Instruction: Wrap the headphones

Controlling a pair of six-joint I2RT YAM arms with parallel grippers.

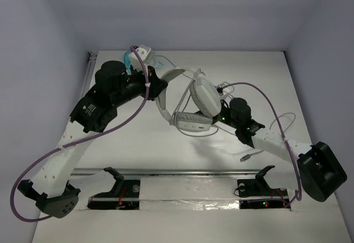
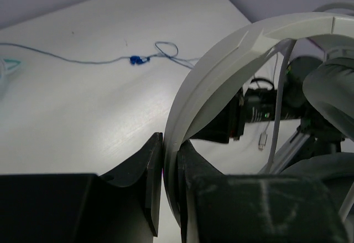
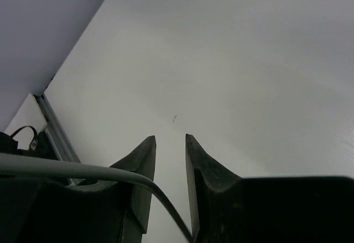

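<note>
Seen from above, the white headphones (image 1: 202, 96) are at the middle of the table (image 1: 138, 149), between your two arms. They are tipped on their side, with the wide headband (image 1: 164, 103) arching to the left and the two ear cups stacked to the right.

Your left gripper (image 1: 159, 87) reaches in from the left and is clamped on that headband. Its wrist camera shows both fingers (image 2: 152, 187) pressed flat against the white band (image 2: 221, 66), with no gap visible. A grey ear pad (image 2: 332, 88) fills the right edge of that view.

Your right gripper (image 1: 224, 117) is just beside the lower ear cup. In its own camera, the jaws stand a narrow gap apart over bare table, with nothing between the tips. A thin grey cable (image 3: 83, 170) crosses in front of the left finger (image 3: 141, 182) and dips into the gap low down. The gap looks wider than the cable.

More grey cable (image 1: 287, 122) loops loosely on the table to the right. The teal headphones (image 1: 135, 55) lie at the far edge, behind your left arm, and their blue plug (image 2: 138, 60) is on the table.
</note>
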